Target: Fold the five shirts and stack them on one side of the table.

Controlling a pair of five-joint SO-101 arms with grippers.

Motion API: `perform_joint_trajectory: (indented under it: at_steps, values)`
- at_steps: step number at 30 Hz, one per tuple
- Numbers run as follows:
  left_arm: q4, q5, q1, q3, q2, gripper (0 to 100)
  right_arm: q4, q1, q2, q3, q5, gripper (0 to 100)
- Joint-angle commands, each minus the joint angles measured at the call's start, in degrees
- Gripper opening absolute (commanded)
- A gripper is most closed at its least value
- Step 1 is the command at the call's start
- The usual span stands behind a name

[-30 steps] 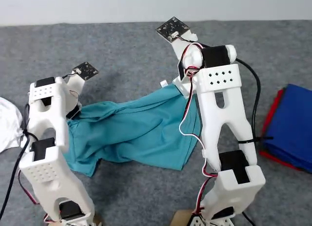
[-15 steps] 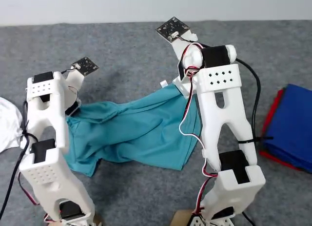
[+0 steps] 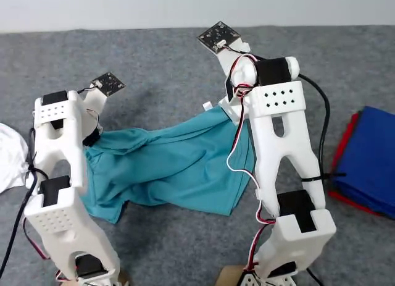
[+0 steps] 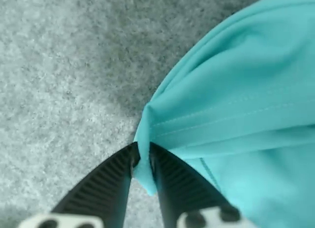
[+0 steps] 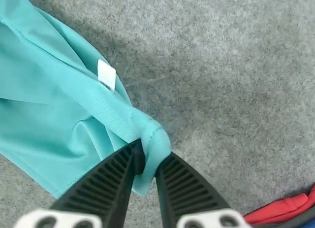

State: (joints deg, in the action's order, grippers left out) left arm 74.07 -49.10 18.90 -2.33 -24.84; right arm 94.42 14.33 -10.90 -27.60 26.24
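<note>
- Teal shirt (image 3: 173, 165) lies bunched on the grey table (image 3: 154, 57).
- At its left edge, my left end effector (image 4: 141, 158) is clamped on a thin hem; tension may pull it free.
- At its right corner, my right end effector (image 5: 147, 158) pinches a bunched fold; uneven pulling risks creases.
- White tag (image 5: 106, 74) beside that pinch: nothing legible.
- Folded stack (image 3: 370, 156) lies right of the shirt.

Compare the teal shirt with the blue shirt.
The teal shirt is unfolded and rumpled; the blue shirt is folded flat. The teal shirt is pinched by the left gripper and right gripper; the blue shirt lies untouched on a red shirt. Both are plain-coloured.
</note>
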Motion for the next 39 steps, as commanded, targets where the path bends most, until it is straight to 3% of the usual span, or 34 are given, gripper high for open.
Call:
perform_joint_trajectory:
  at_steps: [1, 6, 19, 29, 39]
  values:
    - [0.62, 0.26, -0.44, -1.63, 4.04, 0, -0.48, 0.31, 0.84, -0.62, 0.26, 0.9]
    - [2.55, 1.85, 0.09, -4.26, 6.95, 0, -0.40, 0.04, 2.42, -4.40, 0.18, 0.9]
    - [5.63, 22.51, 0.00, -22.81, 29.98, 0, -0.40, -7.34, 12.35, -25.58, -1.67, 0.9]
    - [5.36, 23.12, 0.00, -32.04, 45.89, 0, -0.40, -10.33, 22.55, -32.79, -1.49, 0.9]
    - [5.54, 22.95, 0.00, -43.03, 51.52, 0, 5.76, -13.49, 29.58, -33.05, -1.49, 0.9]
